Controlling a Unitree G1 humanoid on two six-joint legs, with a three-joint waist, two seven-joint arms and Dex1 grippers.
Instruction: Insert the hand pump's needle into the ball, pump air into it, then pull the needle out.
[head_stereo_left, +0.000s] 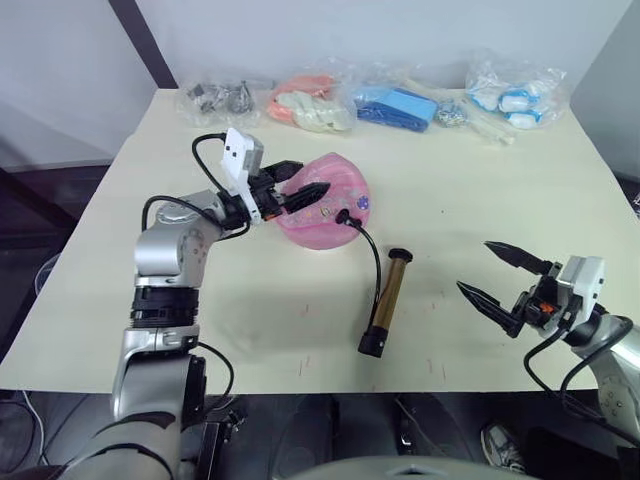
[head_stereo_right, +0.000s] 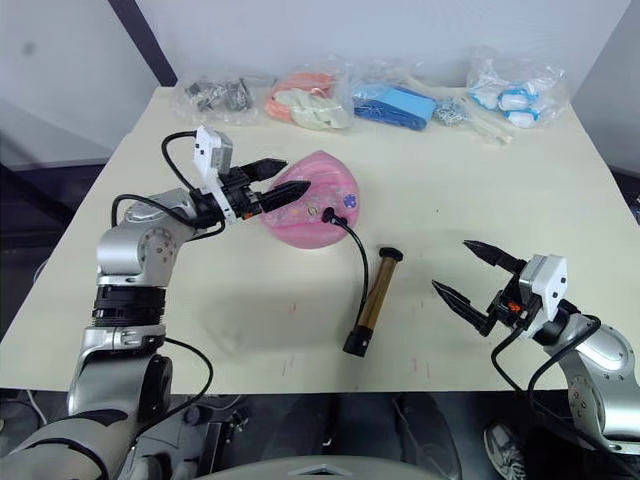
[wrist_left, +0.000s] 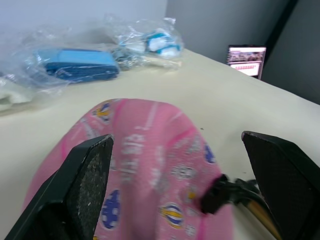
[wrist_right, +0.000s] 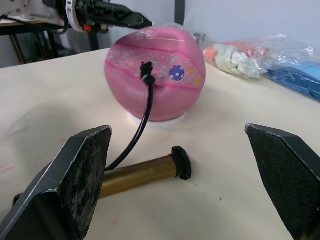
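Ball (head_stereo_left: 325, 200): pink, saggy, seated on a small white ring near the middle of the table (head_stereo_left: 500, 180); a dent is seen on its upper left side.
Pump (head_stereo_left: 386, 302): laid flat on the table between the ball and the right gripper; the hose (head_stereo_left: 370, 250) is curved up to the ball, and its tip appears already seated in the ball's side.
Left gripper (head_stereo_left: 300, 182): fingers apart, held above the ball's left side; whether the pads touch the rubber cannot be told.
Right gripper (head_stereo_left: 500, 280): fingers spread wide, nothing held, well right of the pump, above the table.
Step in hand (judged): the ball is to be steadied and the pump taken up.
How to do it well: the ball should be held lightly so the needle is not levered; the barrel should be gripped mid-length and lifted without the hose being tugged.
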